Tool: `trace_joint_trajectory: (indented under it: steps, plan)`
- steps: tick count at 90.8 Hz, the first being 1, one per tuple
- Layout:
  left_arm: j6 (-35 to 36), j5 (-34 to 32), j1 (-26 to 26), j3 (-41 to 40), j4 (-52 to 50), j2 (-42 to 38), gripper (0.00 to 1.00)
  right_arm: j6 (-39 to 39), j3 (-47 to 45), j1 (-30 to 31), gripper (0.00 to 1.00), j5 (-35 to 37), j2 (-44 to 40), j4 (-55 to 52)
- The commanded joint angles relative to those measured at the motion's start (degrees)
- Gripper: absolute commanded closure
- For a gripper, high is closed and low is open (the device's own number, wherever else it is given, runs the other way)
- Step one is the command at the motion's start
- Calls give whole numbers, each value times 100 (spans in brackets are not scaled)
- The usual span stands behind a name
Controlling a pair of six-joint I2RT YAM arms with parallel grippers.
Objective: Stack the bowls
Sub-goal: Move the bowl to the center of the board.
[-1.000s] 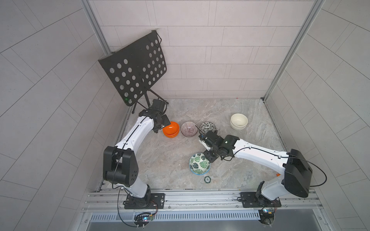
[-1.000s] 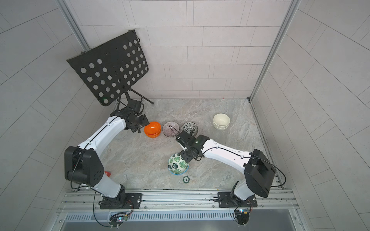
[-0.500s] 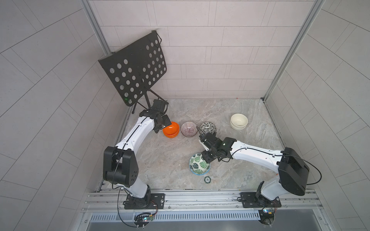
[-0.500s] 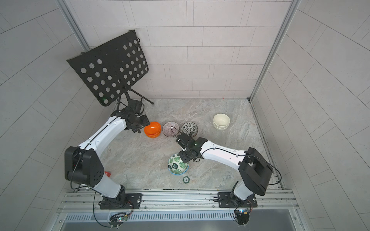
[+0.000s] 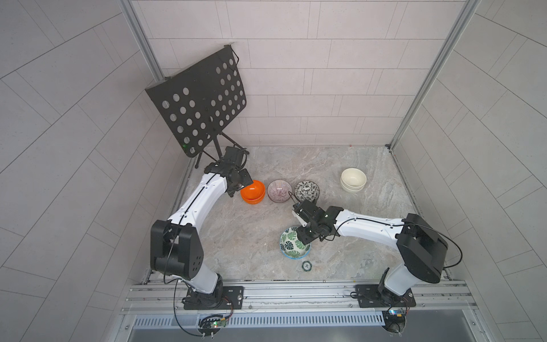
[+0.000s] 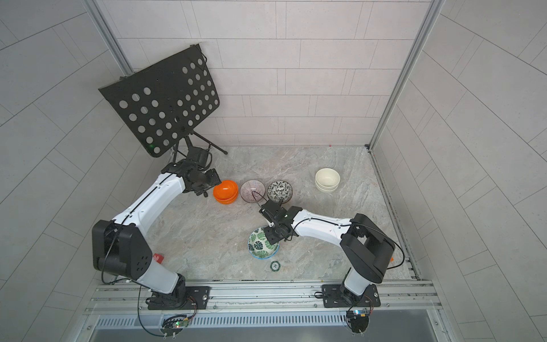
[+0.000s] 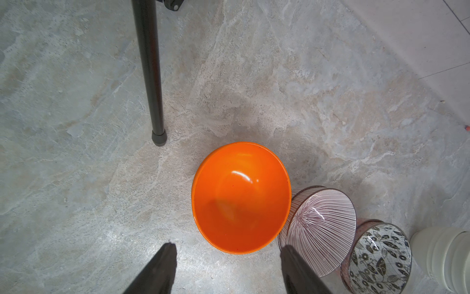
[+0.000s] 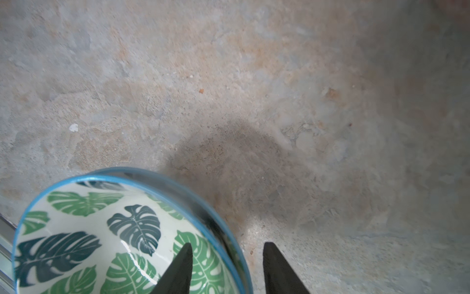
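Two green leaf-print bowls (image 5: 293, 245) (image 6: 262, 245) (image 8: 101, 234) sit nested near the front, the upper one slightly askew. My right gripper (image 8: 227, 243) (image 5: 305, 234) is open and straddles their blue rims, one finger inside and one outside. Further back stand stacked orange bowls (image 5: 253, 192) (image 7: 241, 198), purple striped bowls (image 5: 279, 191) (image 7: 321, 229), black-and-white leaf bowls (image 5: 307, 191) (image 7: 379, 257) and, far right, cream bowls (image 5: 353, 179) (image 6: 327, 179). My left gripper (image 7: 227, 245) (image 5: 241, 185) hovers open just left of the orange bowls, holding nothing.
A small green-rimmed disc (image 5: 306, 265) (image 6: 275, 265) lies in front of the green bowls. A black perforated music stand (image 5: 201, 103) fills the back left corner, with one leg (image 7: 150, 71) close to the orange bowls. Tiled walls enclose the marble floor.
My right gripper has moved a little toward the green bowls and its jaws have narrowed slightly. The left arm has hardly moved.
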Motion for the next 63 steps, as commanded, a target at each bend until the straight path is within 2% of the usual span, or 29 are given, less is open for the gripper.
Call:
trace_joint_trajectory:
  steps: [1,28,63]
  plan:
    - [53,18,-30,11,-42,-142,33,64,-73,-22,55,-204,-4,179]
    - [53,2,-36,53,-54,-132,33,106,-283,-199,72,-554,-253,265]
    - [53,-16,-28,113,-57,-89,33,141,-681,-738,80,-682,-859,335]
